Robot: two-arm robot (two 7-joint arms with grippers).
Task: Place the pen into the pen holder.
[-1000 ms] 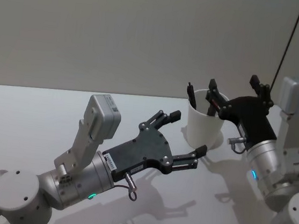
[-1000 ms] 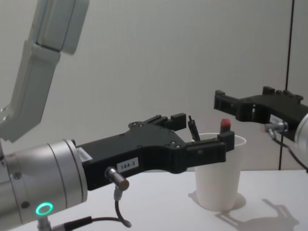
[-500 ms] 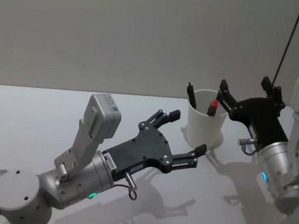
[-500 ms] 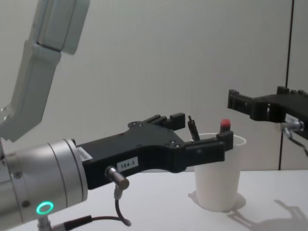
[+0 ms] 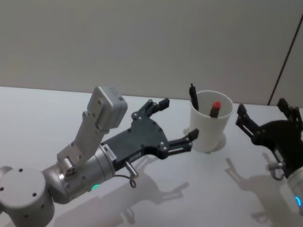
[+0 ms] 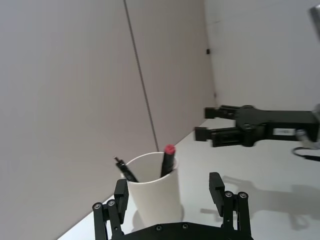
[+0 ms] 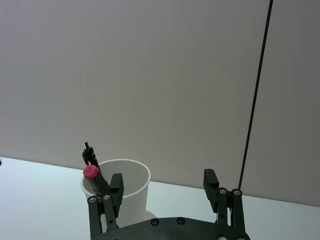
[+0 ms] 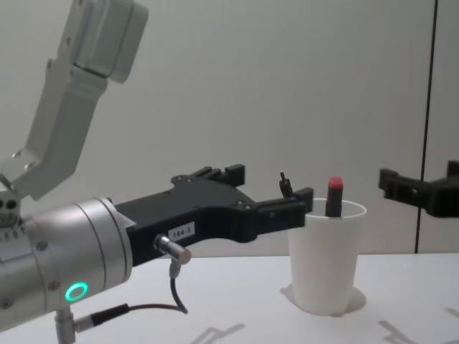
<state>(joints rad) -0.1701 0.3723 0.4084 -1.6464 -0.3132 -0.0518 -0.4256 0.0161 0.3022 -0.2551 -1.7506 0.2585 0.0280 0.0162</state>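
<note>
A pale grey table [image 5: 41,117] is backed by a plain wall [image 5: 123,28]. The pen holder [image 5: 209,122] is stood upright at 1 o'clock, with the red-capped pen [image 5: 214,109] and a black pen [image 5: 193,96] held near-vertical inside. The left gripper [image 5: 177,120] is spread empty at its 9 o'clock; the right gripper [image 5: 263,110] is spread empty at 3 o'clock.

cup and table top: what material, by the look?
Cup: likely paper, matte white, judging by its thin tapered wall and rolled rim. Table: smooth pale surface, maybe laminate; it takes soft shadows with a faint sheen, but the look leaves this open.
</note>
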